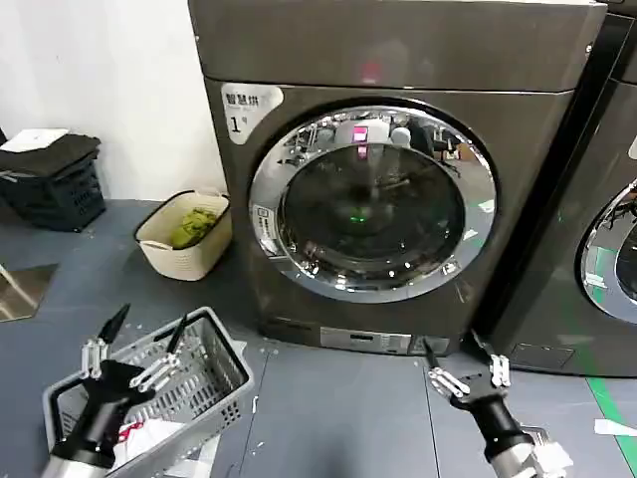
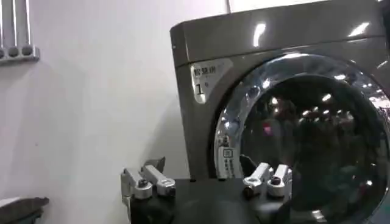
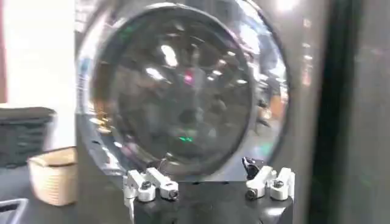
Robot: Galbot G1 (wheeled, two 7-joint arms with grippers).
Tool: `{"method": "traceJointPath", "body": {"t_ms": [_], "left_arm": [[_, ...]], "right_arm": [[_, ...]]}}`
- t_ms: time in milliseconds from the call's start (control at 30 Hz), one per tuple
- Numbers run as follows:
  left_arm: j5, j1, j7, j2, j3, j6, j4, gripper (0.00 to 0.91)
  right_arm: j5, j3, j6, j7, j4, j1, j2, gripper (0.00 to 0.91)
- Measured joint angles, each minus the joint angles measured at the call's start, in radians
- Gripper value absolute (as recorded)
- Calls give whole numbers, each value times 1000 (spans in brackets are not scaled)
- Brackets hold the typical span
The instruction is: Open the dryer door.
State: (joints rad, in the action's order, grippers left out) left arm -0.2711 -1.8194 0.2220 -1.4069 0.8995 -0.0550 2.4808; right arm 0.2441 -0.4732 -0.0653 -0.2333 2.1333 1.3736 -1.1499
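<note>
The dryer door (image 1: 371,202) is a big round door with a wide chrome ring around dark glass, and it sits flush and closed on the dark grey-bronze machine with the white "1" sticker (image 1: 239,111). The left wrist view has the door (image 2: 304,128) and the right wrist view has the door (image 3: 177,91) ahead of the fingers. My right gripper (image 1: 460,358) is open, low in front of the machine's base, below the door's right side and apart from it. My left gripper (image 1: 149,331) is open, over the grey basket at the left.
A grey mesh basket (image 1: 214,373) with white cloth stands on the floor under my left arm. A cream tub (image 1: 184,244) with green items sits left of the dryer. A second chrome-ringed machine (image 1: 612,249) stands to the right. A black crate (image 1: 55,179) is far left.
</note>
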Motion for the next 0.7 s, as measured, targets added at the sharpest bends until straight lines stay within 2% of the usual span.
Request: {"method": "traceJointPath", "body": {"t_ms": [400, 700], "left_arm": [[0, -20, 9, -13, 15, -15, 15, 907], [0, -29, 8, -23, 33, -18, 25, 907]], "right_arm": [[73, 148, 36, -47, -120, -209, 94, 907], [106, 251, 43, -60, -200, -382, 114, 907]]}}
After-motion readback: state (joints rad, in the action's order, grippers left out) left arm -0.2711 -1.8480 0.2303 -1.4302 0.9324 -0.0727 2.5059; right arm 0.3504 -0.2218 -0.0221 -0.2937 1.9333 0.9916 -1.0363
